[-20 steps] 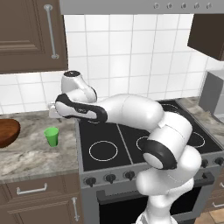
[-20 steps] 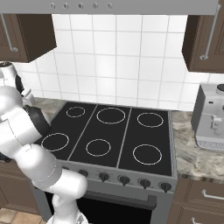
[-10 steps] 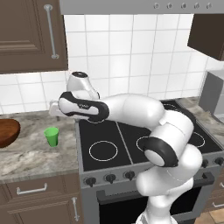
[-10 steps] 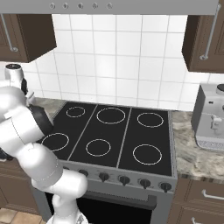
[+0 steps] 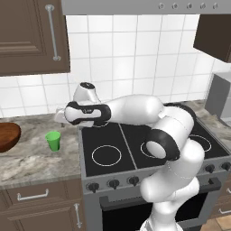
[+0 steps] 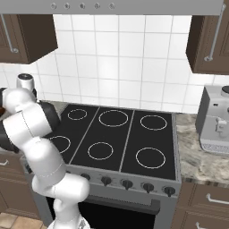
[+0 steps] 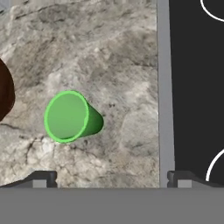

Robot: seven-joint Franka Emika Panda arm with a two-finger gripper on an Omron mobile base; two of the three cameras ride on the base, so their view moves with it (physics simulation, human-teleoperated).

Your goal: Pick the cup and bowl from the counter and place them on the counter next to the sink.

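**Open gripper above the counter, cup ahead of the jaws**

The counter fills the lower left of the left base view, grey-beige stone over dark cabinets. Just right of it lies the black stovetop, centre of the frame; in the right base view the stovetop takes the middle, with a grey appliance at the right edge.

The arm reaches from the lower right across the stovetop toward the left, its hand above the seam between stovetop and counter.

The bowl sits at the left edge of the left base view, partly cut by the frame. In the hand view a dark brown sliver of the bowl shows at the left edge, close to the cup but apart from it.

The cup stands upright on the counter, between bowl and stovetop, left of centre. In the hand view the cup is left of centre, seen from above, its mouth toward the camera.

The gripper stands wide open and holds nothing; its two fingertips rise at the bottom of the hand view. The cup lies above them in the frame, nearer the left fingertip than the right, touching neither.
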